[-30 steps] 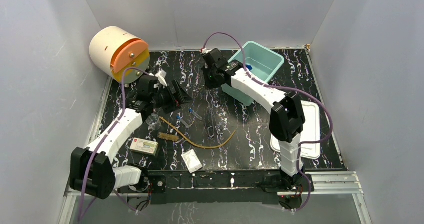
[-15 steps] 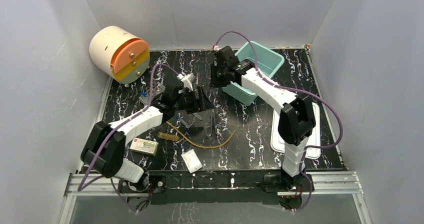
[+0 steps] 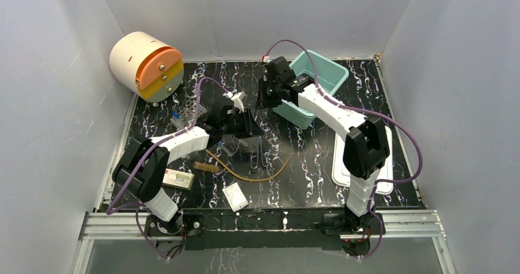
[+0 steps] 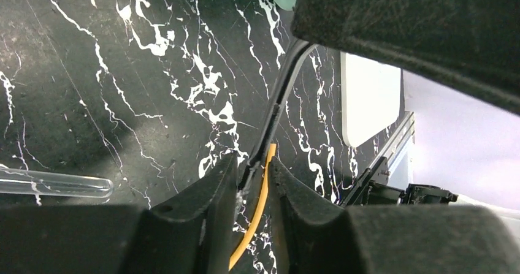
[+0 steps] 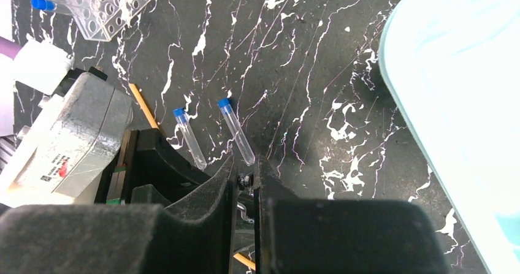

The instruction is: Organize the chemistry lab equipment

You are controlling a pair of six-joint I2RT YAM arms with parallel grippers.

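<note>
One thin thing, the tongs (image 4: 288,84), is lying lengthwise between the narrow-set jaws of the left gripper (image 4: 252,163); grip unclear.

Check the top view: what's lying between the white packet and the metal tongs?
The tan rubber tube curves across the table between the white packet and the metal tongs. The top view shows it.

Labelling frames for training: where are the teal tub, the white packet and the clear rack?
teal tub (image 3: 328,60): top view, far rim.
white packet (image 3: 235,197): top view, its middle.
clear rack (image 5: 113,4): right wrist view, holed top.
</note>
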